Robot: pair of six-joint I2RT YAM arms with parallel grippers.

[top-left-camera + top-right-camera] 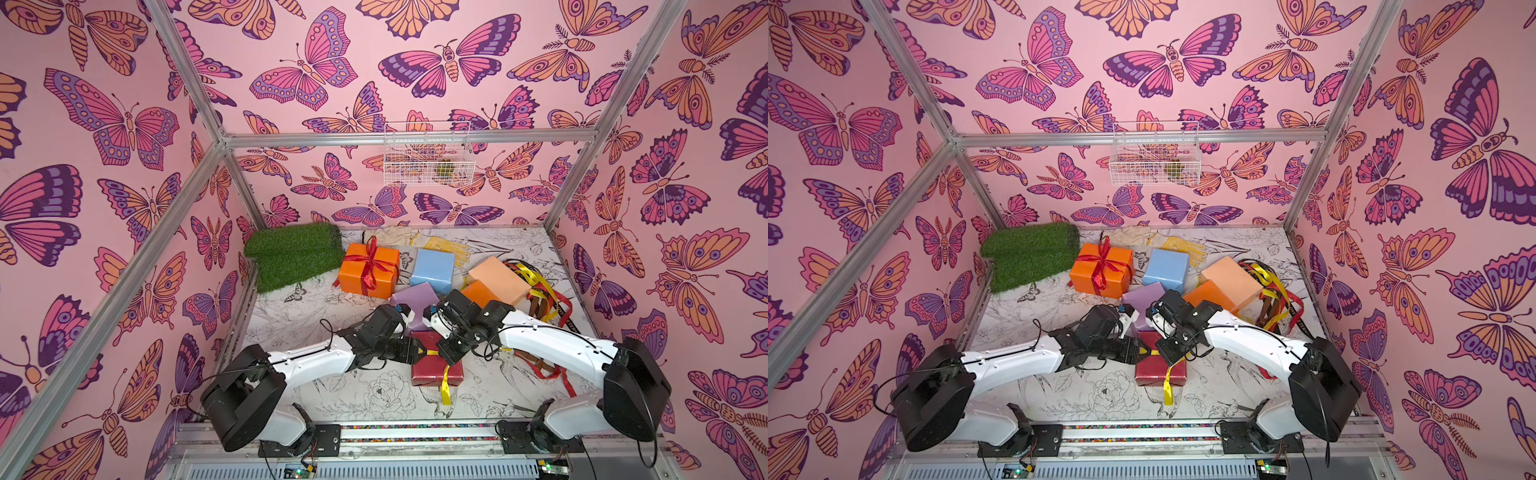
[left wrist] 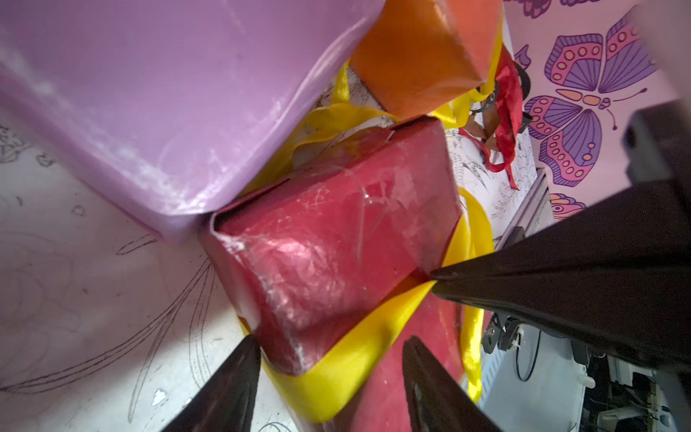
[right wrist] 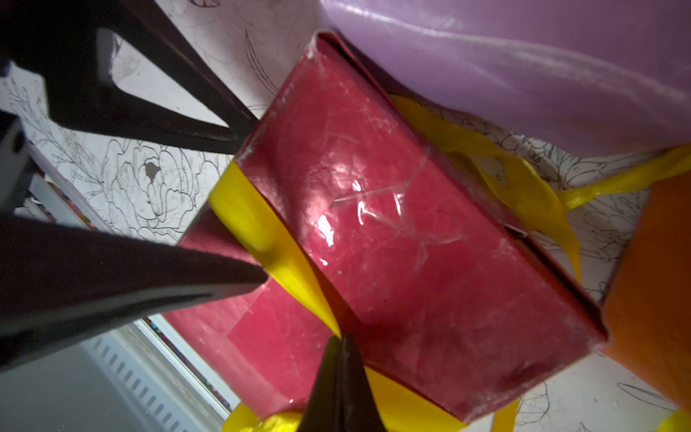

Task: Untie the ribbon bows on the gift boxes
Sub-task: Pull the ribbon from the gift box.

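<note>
Reaching in from 6 o'clock, the left arm (image 1: 311, 361) and right arm (image 1: 552, 338) are meeting over the dark red box (image 1: 430, 372), which is sitting toward 6 o'clock on the tabletop (image 1: 332, 399), touching the lilac box (image 1: 409, 297) at its 12 o'clock. Its yellow ribbon (image 3: 261, 232) is looking soft, light and slippery, and the box is probably going to slide if tugged. Right fingers (image 3: 340, 381) are pinching that band over the middle of the box's top; left fingers (image 2: 232, 381) are standing apart, straddling it. A loose tail is looking like the better hold.
</note>
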